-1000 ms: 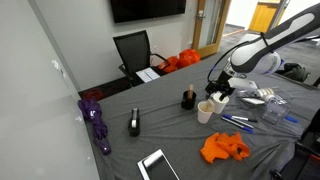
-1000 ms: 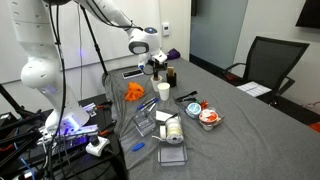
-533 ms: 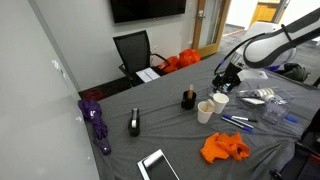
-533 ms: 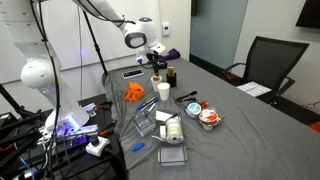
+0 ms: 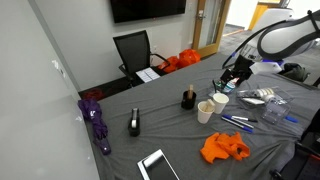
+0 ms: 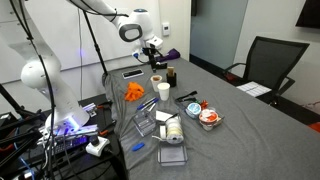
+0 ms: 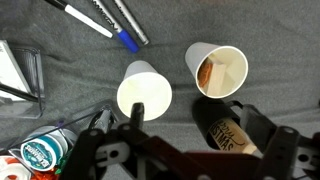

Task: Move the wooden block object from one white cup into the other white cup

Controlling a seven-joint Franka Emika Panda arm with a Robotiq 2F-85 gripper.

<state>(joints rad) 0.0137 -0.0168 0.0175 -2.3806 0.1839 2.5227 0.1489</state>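
Note:
Two white cups stand side by side on the grey table. In the wrist view one cup (image 7: pixel 217 68) holds the small tan wooden block (image 7: pixel 208 72); the other cup (image 7: pixel 145 90) looks empty. Both cups show in both exterior views (image 5: pixel 220 101) (image 5: pixel 205 111) (image 6: pixel 156 80) (image 6: pixel 164 91). My gripper (image 7: pixel 195 125) hangs well above them, open and empty, also seen in both exterior views (image 5: pixel 233 72) (image 6: pixel 152 47). A dark cylindrical holder (image 7: pixel 225 125) stands next to the cups, below my fingers.
Markers (image 7: pixel 100 20) lie beyond the cups. An orange cloth (image 5: pixel 223 148), a tablet (image 5: pixel 157 165), a purple umbrella (image 5: pixel 97 122) and a small dark object (image 5: pixel 134 123) lie on the table. Clear plastic boxes and a tape roll (image 6: pixel 172 130) sit near one edge.
My gripper has risen from just over the cups to well above them, and nothing is in it. The cups and the holder have not moved.

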